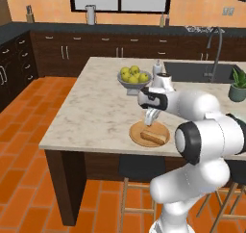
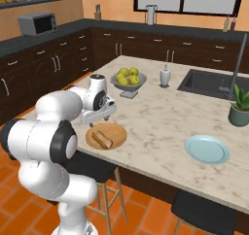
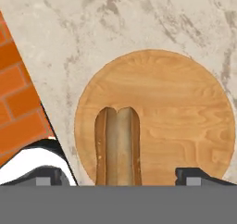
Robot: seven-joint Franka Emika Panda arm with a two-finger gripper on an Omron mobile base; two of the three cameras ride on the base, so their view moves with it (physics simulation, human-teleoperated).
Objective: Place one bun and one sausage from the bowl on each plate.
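End effector [image 3: 118, 174] is hovering spread and empty over the wooden plate [image 3: 185, 107], which is carrying one bun [image 3: 117, 144]. Blue plate [image 2: 207, 149] is sitting bare on the desk [image 2: 160, 112]. Judging: sausages and second bun remaining.

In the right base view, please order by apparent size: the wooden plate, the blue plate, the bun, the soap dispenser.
1. Blue plate and wooden plate: they look nearly alike, so I leave them unranked.
2. Bun and soap dispenser: similar too; the dispenser stands farther away, so I cannot rank them.
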